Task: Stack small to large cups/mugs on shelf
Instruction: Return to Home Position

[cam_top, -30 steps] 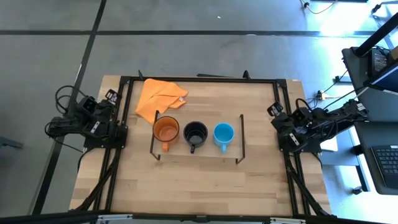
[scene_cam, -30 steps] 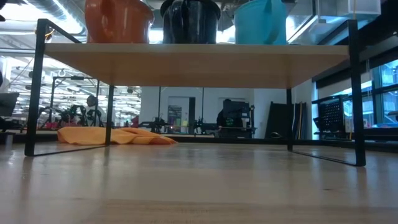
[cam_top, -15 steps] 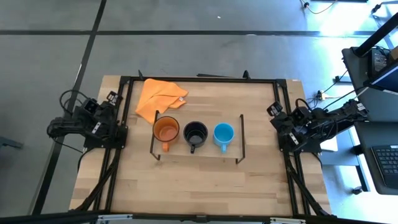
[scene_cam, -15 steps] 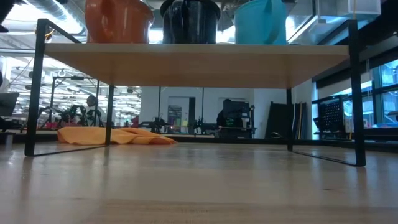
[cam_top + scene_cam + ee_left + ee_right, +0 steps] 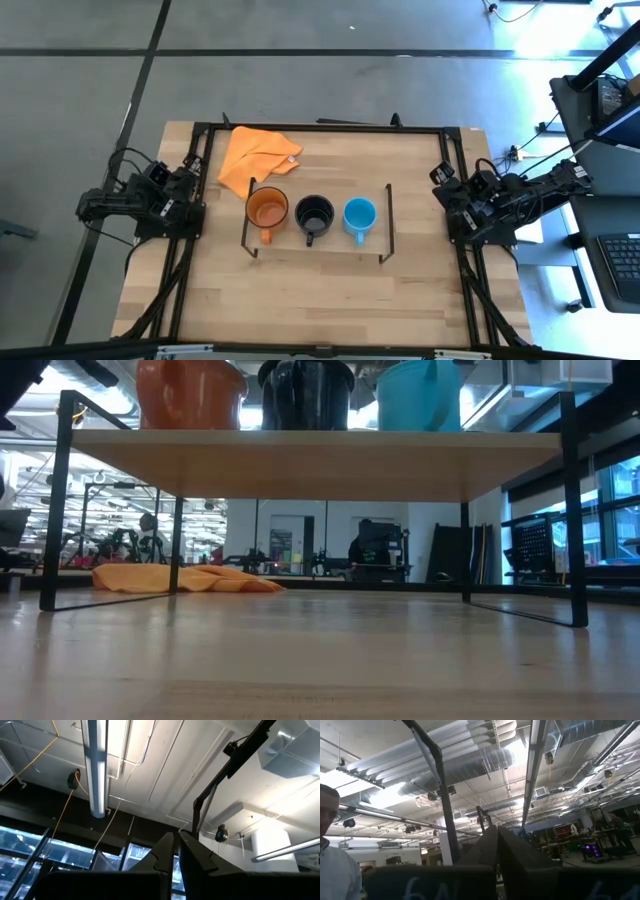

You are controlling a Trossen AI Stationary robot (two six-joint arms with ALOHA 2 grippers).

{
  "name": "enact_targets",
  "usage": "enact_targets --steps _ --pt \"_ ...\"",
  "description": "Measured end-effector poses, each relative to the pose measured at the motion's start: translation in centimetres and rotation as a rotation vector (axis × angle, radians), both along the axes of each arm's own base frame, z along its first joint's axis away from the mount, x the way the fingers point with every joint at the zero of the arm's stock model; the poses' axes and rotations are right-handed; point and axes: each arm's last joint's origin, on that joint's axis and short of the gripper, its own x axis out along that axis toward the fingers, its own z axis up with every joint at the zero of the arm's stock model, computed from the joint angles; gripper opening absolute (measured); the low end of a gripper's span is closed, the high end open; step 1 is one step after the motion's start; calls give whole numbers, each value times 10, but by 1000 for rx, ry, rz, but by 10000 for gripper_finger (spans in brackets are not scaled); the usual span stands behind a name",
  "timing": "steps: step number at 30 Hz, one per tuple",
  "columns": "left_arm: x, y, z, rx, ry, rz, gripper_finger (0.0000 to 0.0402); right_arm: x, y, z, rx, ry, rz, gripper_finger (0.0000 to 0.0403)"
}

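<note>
Three mugs stand upright in a row on the shelf (image 5: 316,247): the orange mug (image 5: 267,209) at the left, the black mug (image 5: 314,214) in the middle, the light blue mug (image 5: 359,215) at the right. In the low view they show on top of the shelf board (image 5: 310,460): the orange mug (image 5: 190,392), the black mug (image 5: 306,392), the blue mug (image 5: 420,395). My left gripper (image 5: 176,851) is shut and empty, folded back at the table's left edge (image 5: 178,185). My right gripper (image 5: 496,845) is shut and empty at the table's right edge (image 5: 445,185).
An orange cloth (image 5: 256,156) lies crumpled on the table behind the shelf's left end; it also shows in the low view (image 5: 185,578). A person's shoulder (image 5: 335,870) shows in the right wrist view, beyond the table. The tabletop (image 5: 320,295) in front of the shelf is bare wood.
My left arm has drawn in a little toward the table at its left edge. The mugs and shelf stand as before.
</note>
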Motion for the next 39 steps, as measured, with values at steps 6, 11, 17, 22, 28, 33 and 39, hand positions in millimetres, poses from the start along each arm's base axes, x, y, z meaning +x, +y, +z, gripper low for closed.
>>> enact_targets --steps 6,11,17,22,28,33,39 --pt "7 0 -5 -2 92 -2 20 4 2 -7 -24 69 2 14" --pt "8 0 -7 8 110 11 20 1 1 -26 -9 23 4 14" --pt "8 0 -7 -4 111 0 20 -4 -1 -38 2 -34 6 14" --pt "9 0 -7 -13 121 -1 20 -6 -3 -53 18 -25 -7 14" --pt "9 0 -8 -16 125 -4 20 -11 -4 -65 35 -54 -7 14" --pt "10 0 -8 -22 136 -10 20 -10 -4 -67 22 -26 -9 14" --pt "15 0 -13 -33 210 -21 20 -3 -2 -77 8 93 -4 14"
